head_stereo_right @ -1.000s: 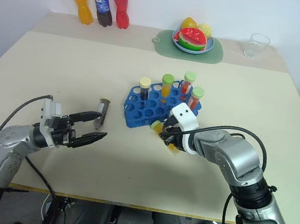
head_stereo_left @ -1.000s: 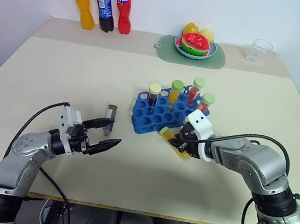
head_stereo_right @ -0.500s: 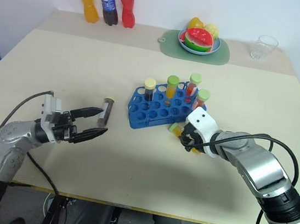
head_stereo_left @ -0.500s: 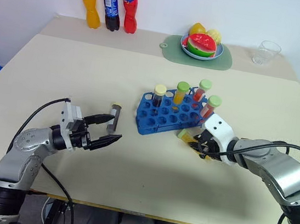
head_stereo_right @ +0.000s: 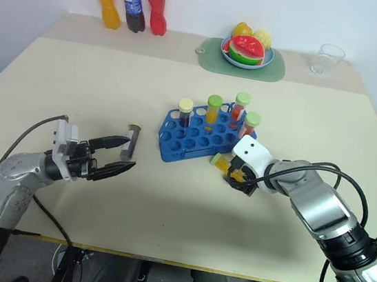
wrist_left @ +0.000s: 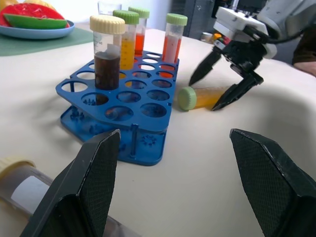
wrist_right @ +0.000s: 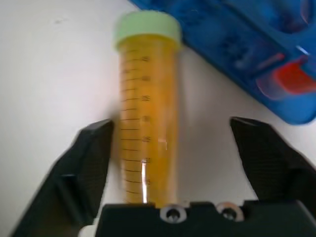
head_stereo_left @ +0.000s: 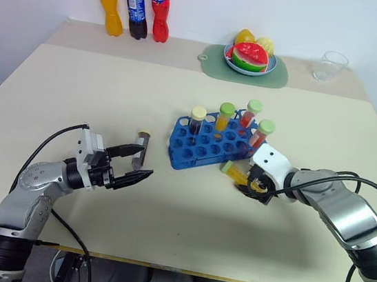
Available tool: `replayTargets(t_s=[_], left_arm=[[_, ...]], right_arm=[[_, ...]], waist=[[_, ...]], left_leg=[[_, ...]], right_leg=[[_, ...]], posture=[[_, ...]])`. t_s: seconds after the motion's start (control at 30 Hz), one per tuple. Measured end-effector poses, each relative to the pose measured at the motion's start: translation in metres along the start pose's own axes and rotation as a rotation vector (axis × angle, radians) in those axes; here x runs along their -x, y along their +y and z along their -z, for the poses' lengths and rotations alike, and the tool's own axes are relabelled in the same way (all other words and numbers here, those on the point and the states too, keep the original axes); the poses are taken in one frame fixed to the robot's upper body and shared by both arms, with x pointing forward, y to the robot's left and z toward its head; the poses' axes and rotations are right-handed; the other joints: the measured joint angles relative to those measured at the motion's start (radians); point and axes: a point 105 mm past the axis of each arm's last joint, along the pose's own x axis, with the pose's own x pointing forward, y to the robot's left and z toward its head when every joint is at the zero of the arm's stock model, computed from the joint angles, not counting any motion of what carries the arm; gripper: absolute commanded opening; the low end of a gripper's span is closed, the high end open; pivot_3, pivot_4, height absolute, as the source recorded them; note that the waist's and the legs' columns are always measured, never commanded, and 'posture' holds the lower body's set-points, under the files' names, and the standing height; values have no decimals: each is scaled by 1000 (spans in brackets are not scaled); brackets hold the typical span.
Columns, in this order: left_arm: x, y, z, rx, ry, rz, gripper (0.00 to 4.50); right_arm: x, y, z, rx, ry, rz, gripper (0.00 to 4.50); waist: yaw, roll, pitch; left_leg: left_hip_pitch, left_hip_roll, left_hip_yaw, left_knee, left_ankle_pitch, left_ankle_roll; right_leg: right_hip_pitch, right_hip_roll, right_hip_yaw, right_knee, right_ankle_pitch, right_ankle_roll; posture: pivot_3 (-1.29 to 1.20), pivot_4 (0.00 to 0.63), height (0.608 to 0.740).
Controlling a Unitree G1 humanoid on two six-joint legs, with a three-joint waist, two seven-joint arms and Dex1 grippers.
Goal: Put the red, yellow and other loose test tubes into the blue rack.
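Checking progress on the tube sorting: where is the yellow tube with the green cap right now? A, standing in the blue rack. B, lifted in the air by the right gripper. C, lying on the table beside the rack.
C: the yellow tube lies on the table beside the blue rack, between the open fingers of the right gripper.

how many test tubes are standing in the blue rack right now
4, all upright along the blue rack's far edge: dark tube, orange tube, and two red tubes. None looks hidden.

The beige table (head_stereo_left: 180,98) bears the blue rack (head_stereo_left: 205,143), a yellow tube (head_stereo_left: 236,172) and bottles (head_stereo_left: 133,10).
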Motion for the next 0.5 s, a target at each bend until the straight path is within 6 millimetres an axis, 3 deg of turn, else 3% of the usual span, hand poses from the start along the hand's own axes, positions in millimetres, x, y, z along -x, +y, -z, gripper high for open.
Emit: replayTargets(t_s=[0.03,0.13,0.23,0.43,0.5], left_arm=[[0,0,1,2,1,-3,3661],[0,0,0,-1,0,-9,3661],[-1,-2,-1,-7,-4,-9,3661],[-1,-2,-2,-8,-7,-16,3661],[-2,-1,-2,-9,-9,-18,3661]], right_arm=[[-1,0,-1,-4,-2,-4,3928],[-5,2,-5,-19,-14,-30,3066],[-8,5,-7,-26,-18,-56,1707],[-4,6,-6,-89,-40,-89,1707],[0,14,-8,-141,-110,-159,1707]], waist=[[-6,0,0],[-19,0,0],[-21,0,0],[-15,1,1],[-12,2,1]], left_leg=[[0,0,0,0,0,0],[1,1,0,0,0,0],[1,1,0,0,0,0],[-1,0,0,0,0,0],[-2,0,-1,-1,0,0]], right_leg=[[0,0,0,0,0,0],[0,0,0,1,0,-1],[0,1,0,1,0,-1],[-1,1,0,1,0,-1],[-3,1,0,1,1,0]], posture=[[0,150,740],[0,150,740],[0,150,740],[0,150,740],[0,150,740]])
